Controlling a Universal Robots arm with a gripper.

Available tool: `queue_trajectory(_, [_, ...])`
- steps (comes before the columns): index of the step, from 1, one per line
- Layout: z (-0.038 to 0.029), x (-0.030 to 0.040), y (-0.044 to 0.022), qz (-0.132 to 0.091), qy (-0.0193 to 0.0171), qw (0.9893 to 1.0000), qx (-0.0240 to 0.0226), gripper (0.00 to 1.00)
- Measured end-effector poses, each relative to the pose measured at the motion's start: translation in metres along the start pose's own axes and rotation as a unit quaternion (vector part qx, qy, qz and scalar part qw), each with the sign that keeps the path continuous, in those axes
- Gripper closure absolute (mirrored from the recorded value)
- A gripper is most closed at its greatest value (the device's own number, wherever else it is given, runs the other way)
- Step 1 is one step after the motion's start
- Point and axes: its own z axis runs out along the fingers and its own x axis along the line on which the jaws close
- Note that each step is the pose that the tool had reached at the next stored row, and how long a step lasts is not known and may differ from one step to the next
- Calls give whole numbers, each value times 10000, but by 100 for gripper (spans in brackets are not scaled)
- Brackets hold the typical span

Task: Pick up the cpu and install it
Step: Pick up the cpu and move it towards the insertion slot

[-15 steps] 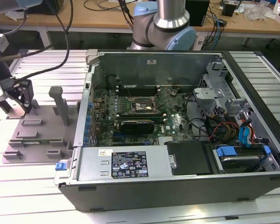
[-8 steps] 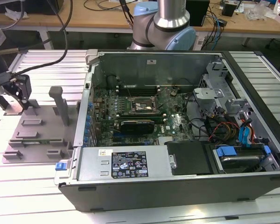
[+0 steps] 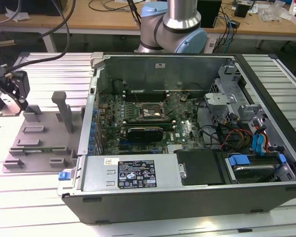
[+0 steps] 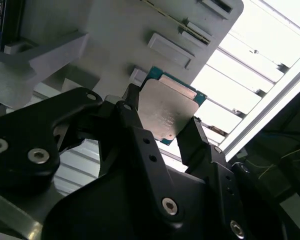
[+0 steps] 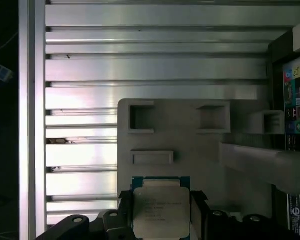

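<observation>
On the exterior view's left, the gripper (image 3: pixel 11 106) hangs over the grey block (image 3: pixel 39 140). Its two fingers (image 4: pixel 135 127) squeeze the cpu (image 4: pixel 167 112) by its sides, just above that block. The open case (image 3: pixel 163 66) sits on the exterior view's right.

Bright light. Exterior view: the bench (image 3: pixel 34 197) round the fixture plate (image 3: pixel 47 140) glares white; the computer case (image 3: pixel 197 192) beside the plate is darker inside. Second wrist view: bench past the plate is washed-out white, the black jaws look dim but sharp, the cpu (image 4: pixel 167 112) they pinch is sharp. First wrist view: soft glare stripes beside the plate.
</observation>
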Motion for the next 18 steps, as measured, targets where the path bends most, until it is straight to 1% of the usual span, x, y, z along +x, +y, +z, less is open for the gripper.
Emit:
queue_trajectory(2, [-39, -2, 1, 0, 0, 10000, 0, 45])
queue_trajectory(3, [-73, -2, 3, 0, 0, 10000, 0, 45])
queue_trajectory(4, [-146, -5, 6, 0, 0, 10000, 0, 45])
queue_trajectory(5, [-202, -8, 8, 0, 0, 10000, 0, 45])
queue_trajectory(9, [-282, -10, 10, 0, 0, 10000, 0, 45])
queue_trajectory(10, [-324, -12, 12, 0, 0, 10000, 0, 45])
queue_trajectory(12, [-384, -14, 14, 0, 0, 10000, -1, 45])
queue_trajectory(14, [-485, -18, 18, 0, 0, 10000, -1, 45])
queue_trajectory(16, [-615, -23, 23, 0, 0, 10000, -1, 45])
queue_trajectory(18, [-703, -26, 27, 0, 0, 10000, -1, 45])
